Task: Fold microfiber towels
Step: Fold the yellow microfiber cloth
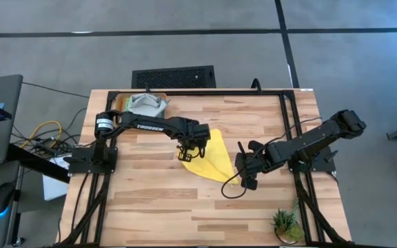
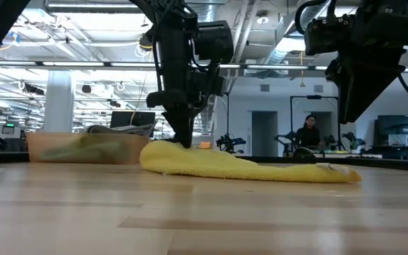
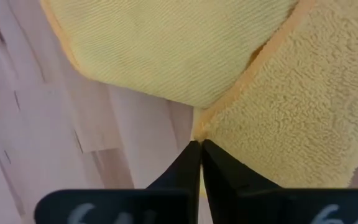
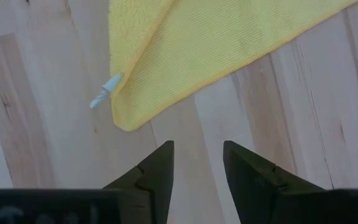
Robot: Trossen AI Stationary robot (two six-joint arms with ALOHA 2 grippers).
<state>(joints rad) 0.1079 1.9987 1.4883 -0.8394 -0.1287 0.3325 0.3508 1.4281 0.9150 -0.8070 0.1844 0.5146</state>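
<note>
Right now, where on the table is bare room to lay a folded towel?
The near strip left of the potted plant is bare, as is the far right corner. The middle is crowded: yellow towel, left gripper and right gripper.

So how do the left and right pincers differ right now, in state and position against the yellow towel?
The left pincer is shut, its tips meeting at the edge of the yellow towel; the right pincer is open and empty. The left one is down at table level on the towel's left side; the right one hangs above the table off the towel's right corner, touching nothing. Both are dark two-finger pincers pointed down at the same towel.
</note>
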